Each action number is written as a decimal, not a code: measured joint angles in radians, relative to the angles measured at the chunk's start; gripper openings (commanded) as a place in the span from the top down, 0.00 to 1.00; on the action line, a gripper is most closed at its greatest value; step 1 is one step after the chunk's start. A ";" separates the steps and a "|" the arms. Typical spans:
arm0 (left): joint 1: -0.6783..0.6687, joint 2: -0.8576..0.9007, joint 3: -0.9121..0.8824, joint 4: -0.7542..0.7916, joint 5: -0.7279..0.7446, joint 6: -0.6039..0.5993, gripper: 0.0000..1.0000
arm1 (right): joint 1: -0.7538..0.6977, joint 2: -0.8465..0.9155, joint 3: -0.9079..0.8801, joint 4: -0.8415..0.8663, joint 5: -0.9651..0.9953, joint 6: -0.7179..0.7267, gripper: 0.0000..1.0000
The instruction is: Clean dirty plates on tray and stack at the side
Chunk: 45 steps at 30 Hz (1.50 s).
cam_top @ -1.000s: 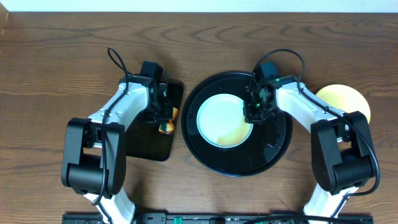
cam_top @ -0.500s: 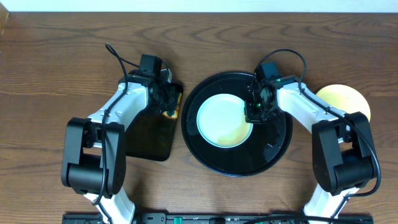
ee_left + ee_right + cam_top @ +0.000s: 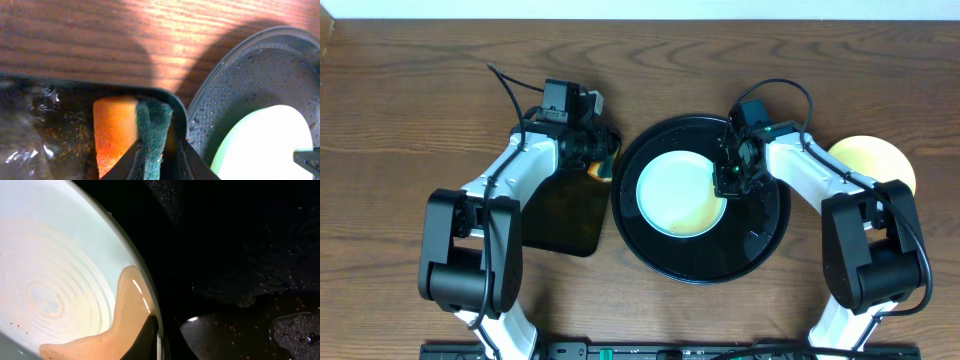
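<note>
left fingers (image 3: 125,167) clamp sponge (image 3: 117,130) | right fingers (image 3: 144,342) pinch plate (image 3: 55,280) rim

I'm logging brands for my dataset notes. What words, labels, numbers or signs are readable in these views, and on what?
None: no readable text shows on the mint-blue plate, yellow plate, round black tray, rectangular tray, sponge or tabletop.
</note>
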 measured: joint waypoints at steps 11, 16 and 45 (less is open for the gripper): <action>0.000 0.000 0.000 -0.165 -0.117 0.000 0.71 | 0.000 0.000 0.000 0.000 0.000 0.000 0.99; 0.000 0.000 0.000 -0.201 -0.214 0.000 0.71 | 0.000 0.000 0.000 0.000 0.000 0.000 0.99; 0.015 -0.098 0.018 -0.460 -0.231 0.000 0.71 | 0.000 0.000 0.000 -0.002 0.000 0.000 0.99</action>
